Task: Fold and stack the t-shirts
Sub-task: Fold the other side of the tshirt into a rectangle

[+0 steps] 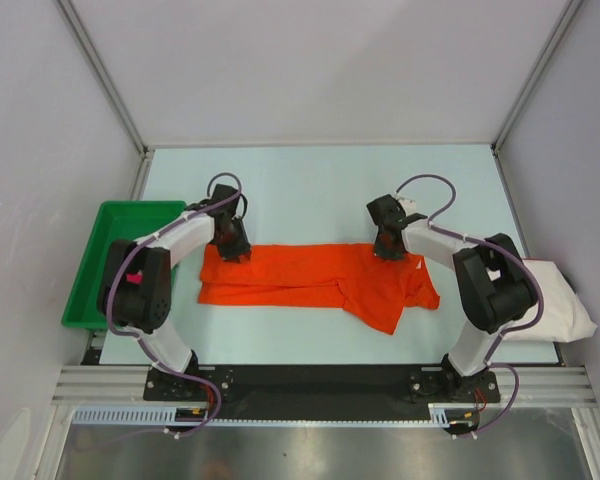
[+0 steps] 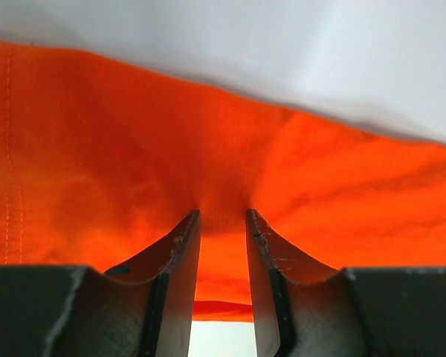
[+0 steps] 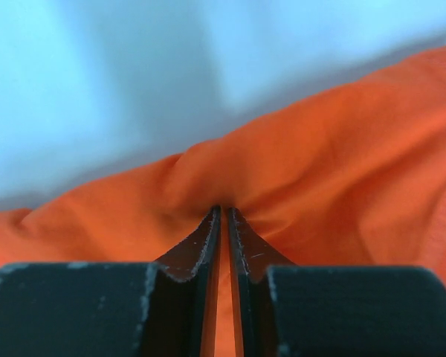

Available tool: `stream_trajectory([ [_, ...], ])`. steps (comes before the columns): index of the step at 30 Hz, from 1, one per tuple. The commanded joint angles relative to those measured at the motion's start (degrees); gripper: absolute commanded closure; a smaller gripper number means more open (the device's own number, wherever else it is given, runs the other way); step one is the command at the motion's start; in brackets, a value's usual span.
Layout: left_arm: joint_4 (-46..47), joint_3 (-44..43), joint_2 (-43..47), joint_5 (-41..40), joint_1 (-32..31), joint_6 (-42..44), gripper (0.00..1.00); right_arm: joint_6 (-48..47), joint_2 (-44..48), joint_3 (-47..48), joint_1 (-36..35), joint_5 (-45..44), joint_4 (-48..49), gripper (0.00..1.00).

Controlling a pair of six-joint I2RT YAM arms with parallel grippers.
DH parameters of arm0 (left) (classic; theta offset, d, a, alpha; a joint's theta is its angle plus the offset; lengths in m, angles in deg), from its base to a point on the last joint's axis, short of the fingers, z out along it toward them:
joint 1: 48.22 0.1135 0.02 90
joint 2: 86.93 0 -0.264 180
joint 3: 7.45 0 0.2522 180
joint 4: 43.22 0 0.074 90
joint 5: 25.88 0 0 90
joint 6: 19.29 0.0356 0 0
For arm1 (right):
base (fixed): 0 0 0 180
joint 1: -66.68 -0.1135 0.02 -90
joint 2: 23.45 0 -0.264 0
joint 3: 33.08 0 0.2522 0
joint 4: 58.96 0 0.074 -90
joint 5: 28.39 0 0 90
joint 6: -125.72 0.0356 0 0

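A bright orange t-shirt (image 1: 310,275) lies stretched sideways across the middle of the table, folded into a long band with one sleeve part hanging toward the near right. My left gripper (image 1: 235,250) is at the shirt's far left edge, and in the left wrist view it (image 2: 221,214) is part open over a puckered fold of the orange cloth (image 2: 97,149). My right gripper (image 1: 388,250) is at the far right edge. In the right wrist view it (image 3: 224,210) pinches a thin ridge of the orange cloth (image 3: 342,163). An off-white t-shirt (image 1: 555,300) lies at the table's right edge.
A green plastic tray (image 1: 100,260) stands at the left edge of the table, beside the left arm. Light blue table surface (image 1: 320,190) stretches behind the shirt to the back wall. The black rail with both arm bases runs along the near edge.
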Motion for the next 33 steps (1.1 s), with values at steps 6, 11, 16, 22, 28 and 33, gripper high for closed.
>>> stream_trajectory([
  [6, -4.8, -0.1, -2.9, -4.3, 0.3, -1.8, 0.66, 3.8, -5.6, 3.0, 5.4, 4.6, -0.5, 0.87],
  [11, -5.5, 0.6, -5.5, -3.9, 3.4, -2.0, 0.66, 4.6, -6.3, 2.8, 10.3, 6.1, -1.5, 0.88],
  [16, -5.1, 1.0, -6.2, -3.9, 5.9, -1.2, 0.66, 4.1, -6.7, 2.6, 13.8, 7.2, -1.6, 0.89],
  [22, -4.9, -0.8, -7.7, -3.8, 6.6, -0.7, 0.66, 2.5, -8.2, 4.1, 14.3, 7.8, -1.3, 0.91],
  [28, 0.3, -0.6, 2.2, -1.5, 4.9, 0.6, 0.59, -1.7, 1.4, 4.6, 8.1, 4.0, 1.8, 0.79],
  [33, 1.3, 0.0, 14.2, -5.0, 2.0, 1.6, 0.53, -2.5, 12.6, 4.9, -0.5, -5.3, -2.0, 0.48],
])
